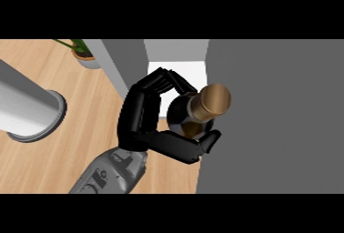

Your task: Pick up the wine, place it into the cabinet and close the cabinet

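The wine bottle (209, 103) shows from above: a gold cap over a dark body, tilted a little to the right. My left hand (143, 116) is shut on it, fingers curled over its far side and thumb under its near side. The bottle hangs at the left edge of a large grey cabinet panel (275, 118). Just beyond the fingers a pale opening of the cabinet (178, 67) shows between grey walls. Whether the grey panel is the door or the cabinet's top I cannot tell. My right hand is nowhere in the picture.
A tall grey cylinder (27, 109) stands on the wooden counter (80, 150) at the left. A potted plant (83, 53) sits at the far left by the cabinet's side wall (121, 63).
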Robot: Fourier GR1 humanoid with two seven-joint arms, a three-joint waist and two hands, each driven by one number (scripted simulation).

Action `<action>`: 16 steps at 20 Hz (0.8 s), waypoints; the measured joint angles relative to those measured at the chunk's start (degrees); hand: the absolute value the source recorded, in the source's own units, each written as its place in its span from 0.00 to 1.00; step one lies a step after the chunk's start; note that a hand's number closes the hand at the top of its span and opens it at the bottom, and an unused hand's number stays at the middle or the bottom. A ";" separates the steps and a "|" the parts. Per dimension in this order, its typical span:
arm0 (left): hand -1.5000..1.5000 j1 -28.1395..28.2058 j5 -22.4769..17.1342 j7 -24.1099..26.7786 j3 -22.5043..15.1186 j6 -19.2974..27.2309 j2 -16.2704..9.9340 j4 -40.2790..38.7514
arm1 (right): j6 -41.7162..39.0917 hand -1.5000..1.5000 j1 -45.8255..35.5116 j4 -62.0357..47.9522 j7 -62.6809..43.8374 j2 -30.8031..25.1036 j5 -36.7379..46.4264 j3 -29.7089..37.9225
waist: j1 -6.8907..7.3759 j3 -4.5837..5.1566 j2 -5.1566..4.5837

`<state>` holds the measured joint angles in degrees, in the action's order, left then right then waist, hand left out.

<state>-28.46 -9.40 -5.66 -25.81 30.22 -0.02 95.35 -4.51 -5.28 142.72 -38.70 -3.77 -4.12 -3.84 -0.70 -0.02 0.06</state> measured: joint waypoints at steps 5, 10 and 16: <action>1.00 -1.79 0.68 2.42 -1.44 2.73 0.01 -3.77 | -0.99 0.00 1.65 -0.02 1.19 0.08 -0.09 -0.07 | 0.05 0.01 0.00; 1.00 -4.47 -0.13 3.78 -1.67 4.87 0.01 -6.99 | -0.76 0.00 1.68 0.16 0.97 0.39 -0.02 -0.89 | 0.01 0.01 -0.01; 1.00 -5.24 -5.62 8.29 -2.12 6.57 0.01 -11.25 | -0.72 0.00 0.12 -0.18 0.53 0.12 0.18 -0.86 | -0.02 0.03 -0.06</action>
<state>-33.70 -15.02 2.63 -27.93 36.80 -0.02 84.09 -5.23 -5.16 142.54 -38.17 -3.65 -3.94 -4.70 -0.72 0.01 0.00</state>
